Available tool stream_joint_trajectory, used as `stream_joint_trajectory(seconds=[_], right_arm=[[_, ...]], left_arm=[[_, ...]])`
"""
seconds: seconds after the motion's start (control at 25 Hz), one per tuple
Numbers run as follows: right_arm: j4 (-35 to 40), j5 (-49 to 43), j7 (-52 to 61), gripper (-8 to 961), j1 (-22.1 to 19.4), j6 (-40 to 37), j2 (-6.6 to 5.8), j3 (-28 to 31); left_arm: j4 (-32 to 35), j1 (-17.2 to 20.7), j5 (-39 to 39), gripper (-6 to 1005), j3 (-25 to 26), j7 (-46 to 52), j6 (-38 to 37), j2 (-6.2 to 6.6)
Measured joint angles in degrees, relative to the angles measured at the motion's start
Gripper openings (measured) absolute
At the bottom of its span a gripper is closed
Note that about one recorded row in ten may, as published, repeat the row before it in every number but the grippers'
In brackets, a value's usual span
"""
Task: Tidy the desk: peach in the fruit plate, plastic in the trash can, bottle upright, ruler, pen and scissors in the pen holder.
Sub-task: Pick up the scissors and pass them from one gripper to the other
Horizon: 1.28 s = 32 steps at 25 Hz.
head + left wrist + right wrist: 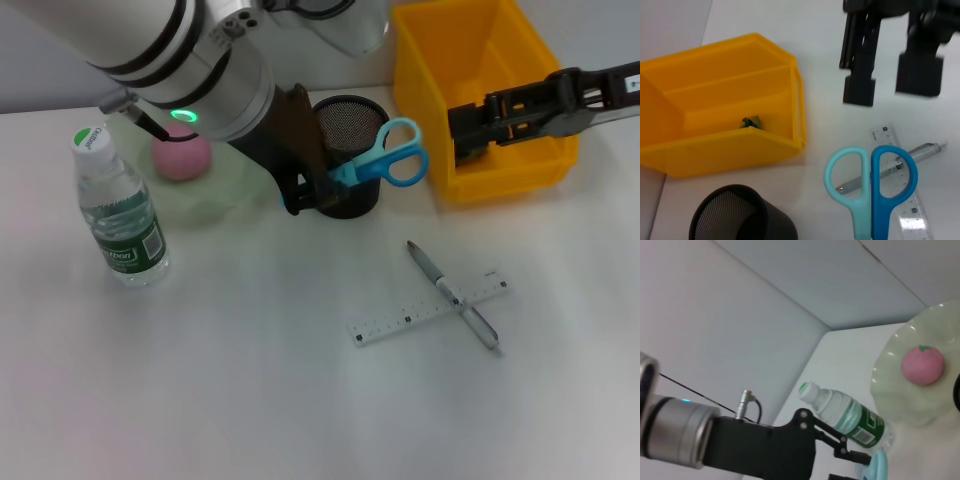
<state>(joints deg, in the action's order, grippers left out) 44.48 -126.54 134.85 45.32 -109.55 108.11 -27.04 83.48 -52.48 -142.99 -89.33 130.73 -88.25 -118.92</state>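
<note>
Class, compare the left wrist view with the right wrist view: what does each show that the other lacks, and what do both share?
Only the left wrist view shows the yellow bin with a green scrap inside, the ruler, the pen and the right pincer. Only the right wrist view shows the peach on the plate and the upright bottle. Both show the scissors and the mesh pen holder.

bare white desk, plain grey walls, lab
</note>
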Motion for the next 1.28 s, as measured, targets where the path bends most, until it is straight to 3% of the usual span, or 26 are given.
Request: stream_joint_trajectory(seconds=[0.64,1.28], right_arm=[[-2.4,1.3,-1.3,724,2.2,6.1,1.22,-5.6],[-3.6,1.4,-1.9,690,3.0,9.1,1.95,-6.4]], left_arm=[[0.4,-1.9,-2.1,266,-2.1,2.0,0.7,-0.08],[0.9,-1.8,-2.9,272,-1.9,1.6,0.9,0.15]])
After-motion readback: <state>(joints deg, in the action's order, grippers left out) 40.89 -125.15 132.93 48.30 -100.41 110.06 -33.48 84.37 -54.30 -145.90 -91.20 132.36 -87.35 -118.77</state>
